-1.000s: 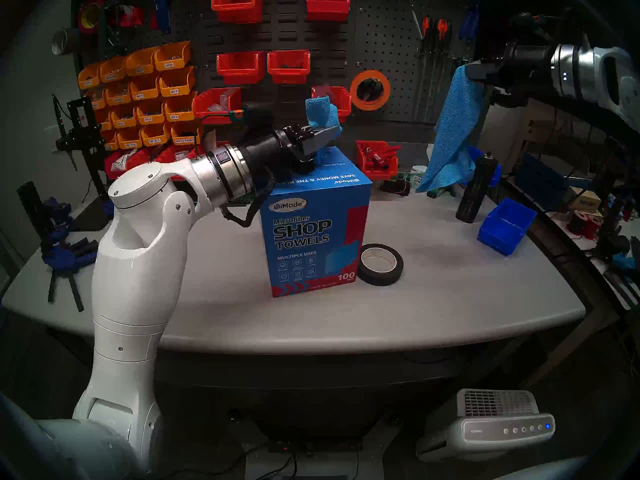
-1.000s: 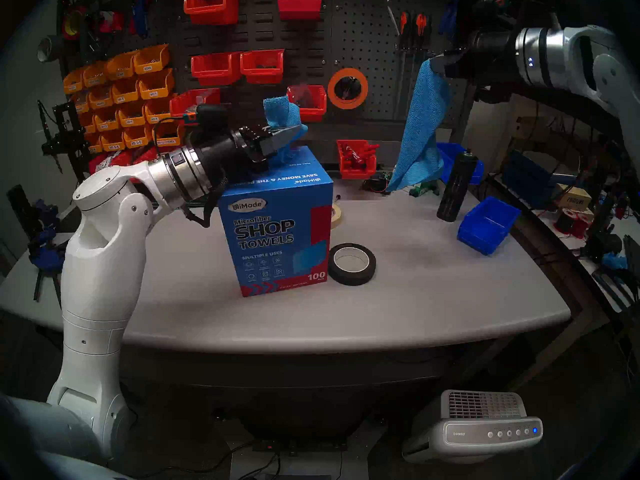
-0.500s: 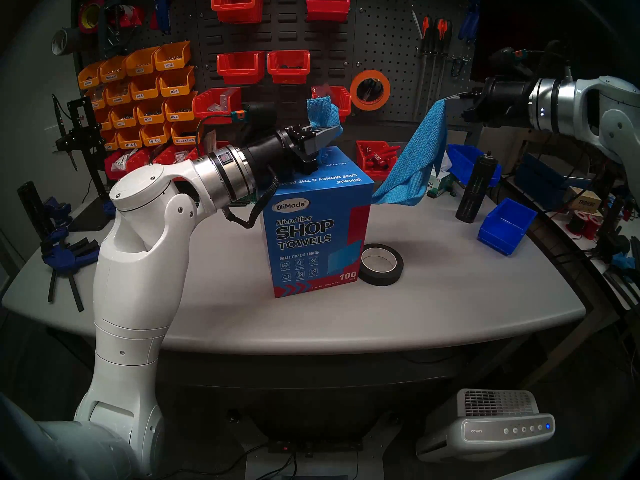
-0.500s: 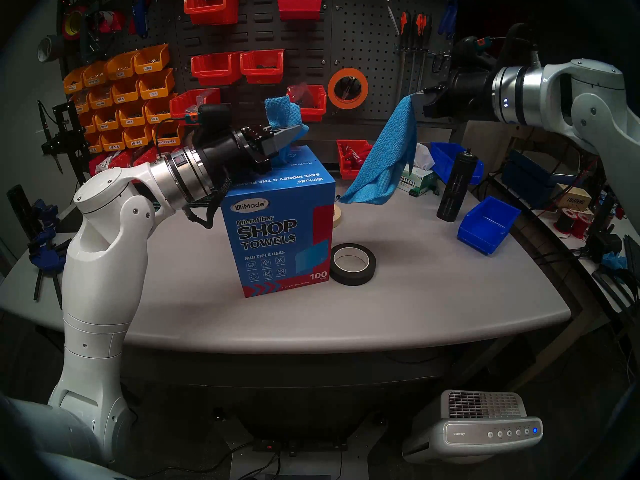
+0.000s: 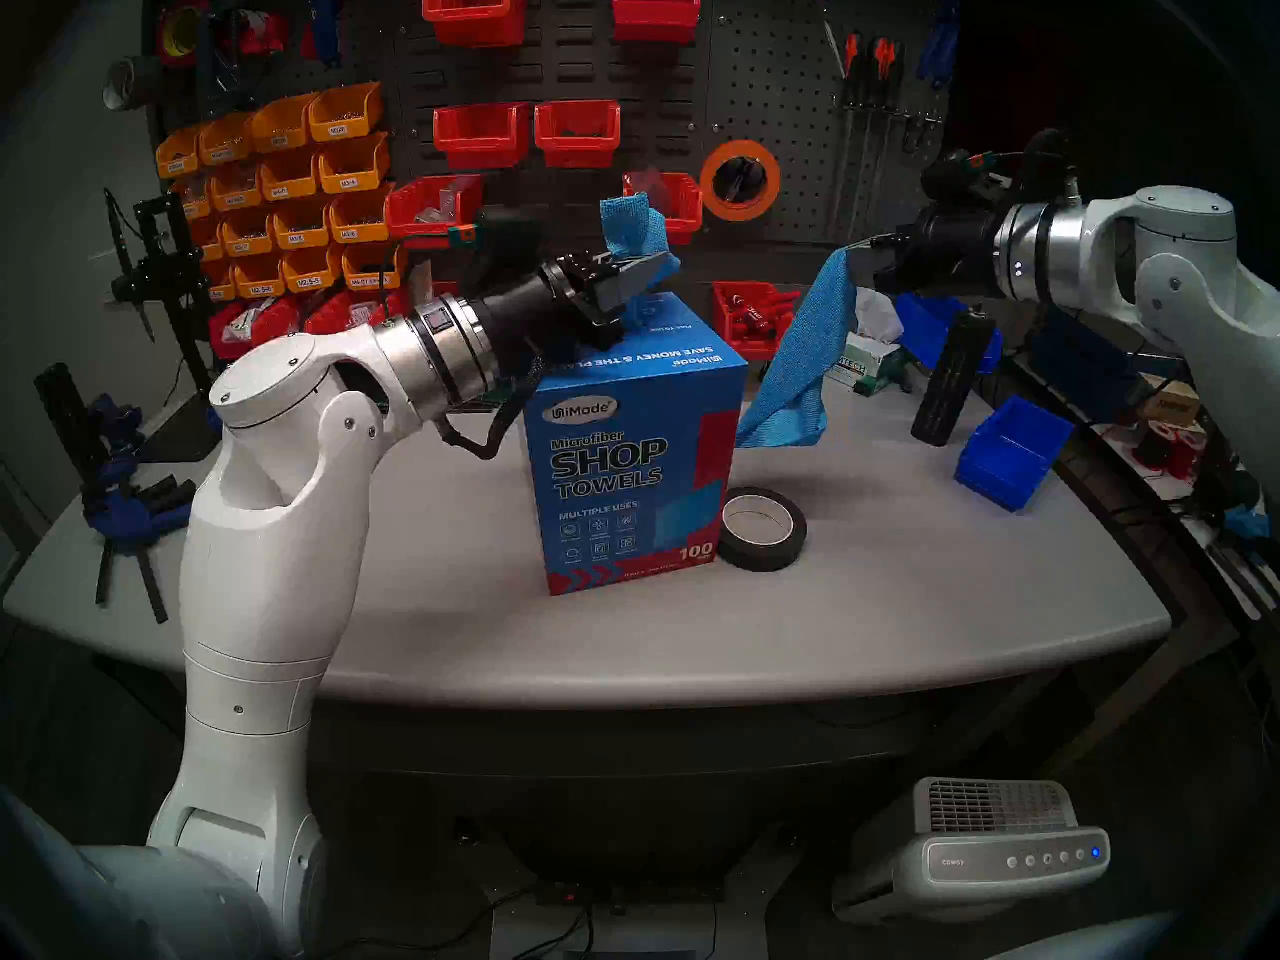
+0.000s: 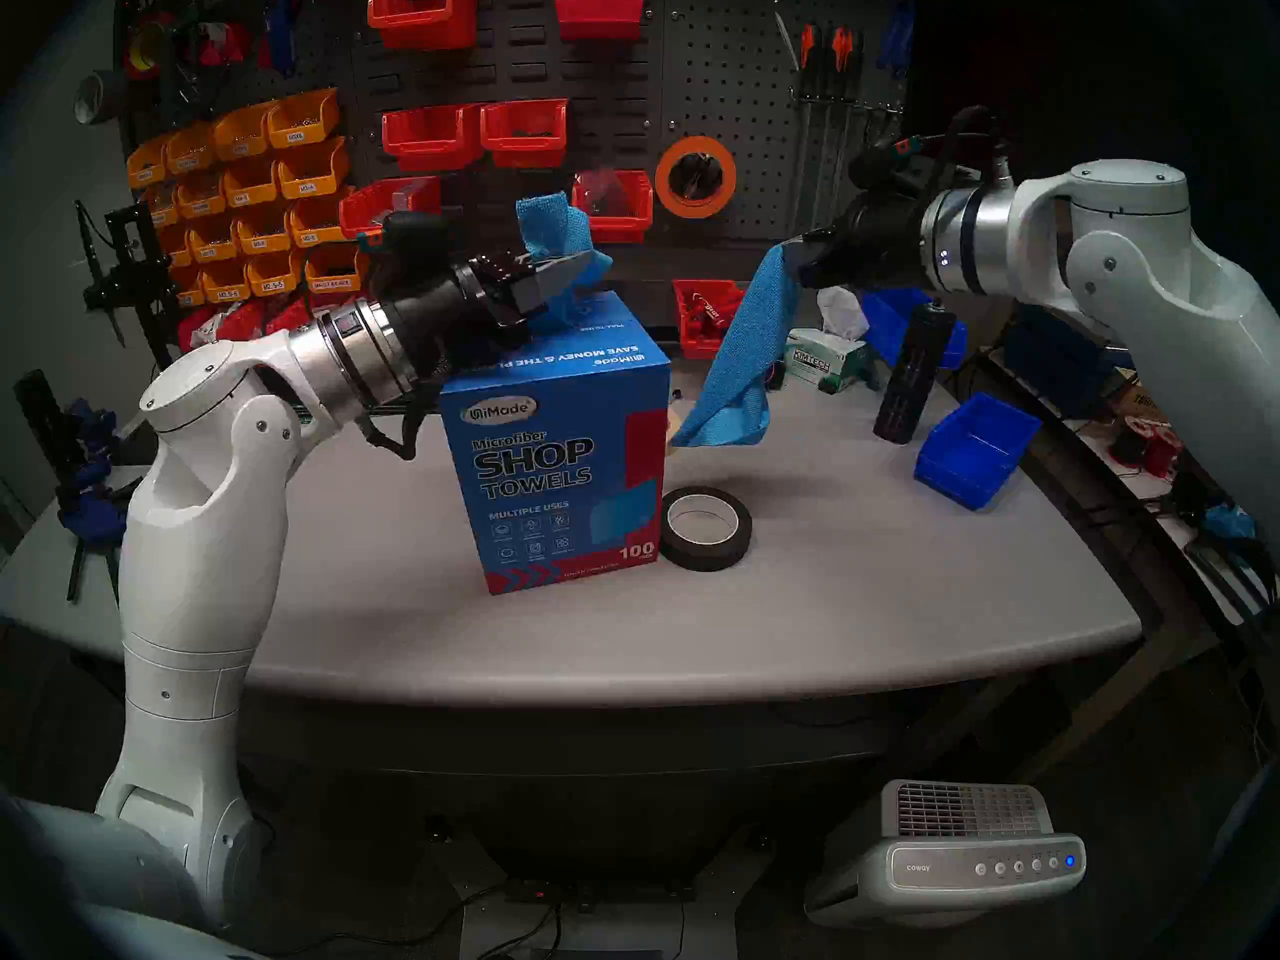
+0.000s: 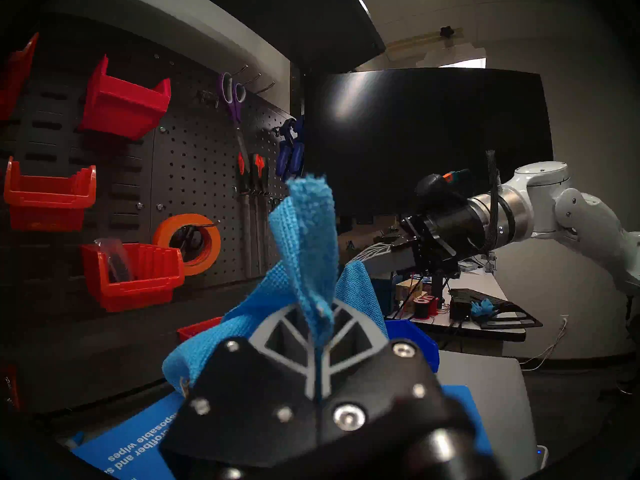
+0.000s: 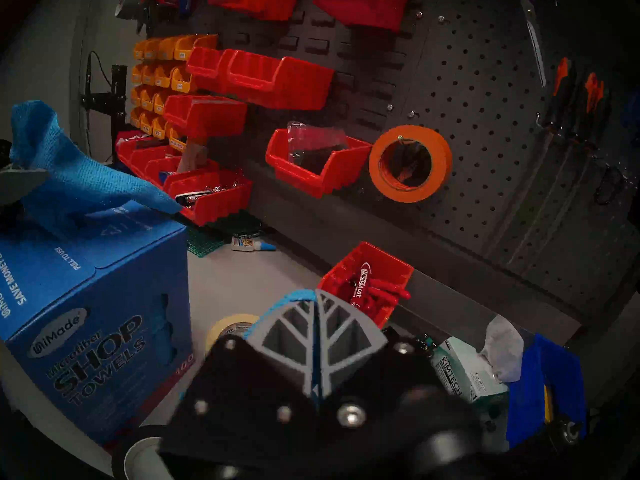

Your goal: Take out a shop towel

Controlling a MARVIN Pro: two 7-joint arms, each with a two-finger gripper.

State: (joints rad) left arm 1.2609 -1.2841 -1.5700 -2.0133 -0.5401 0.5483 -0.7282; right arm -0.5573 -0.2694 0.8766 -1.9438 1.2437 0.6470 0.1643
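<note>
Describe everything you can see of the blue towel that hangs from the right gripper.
The shop towel is a bright sky-blue cloth with a fine waffle-like weave, soft and limp. The right gripper is shut on its top corner, so it hangs free in folds. It is fully out of the carton, to that carton's right. Its lower end flares toward the carton and hangs just above the table; whether it touches either I cannot tell. In the right wrist view only a thin blue edge shows at the fingers.

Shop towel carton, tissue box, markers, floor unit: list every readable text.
Carton: "UniMade", "Microfiber SHOP TOWELS", "MULTIPLE USES", "100"; top: "SAVE MONEY", "PULL TO USE".
Tissue box: "KIMTECH".
Marker: "MARKS-A-LOT".
Air purifier: "coway".
Orange bin labels: mostly blurred.
</note>
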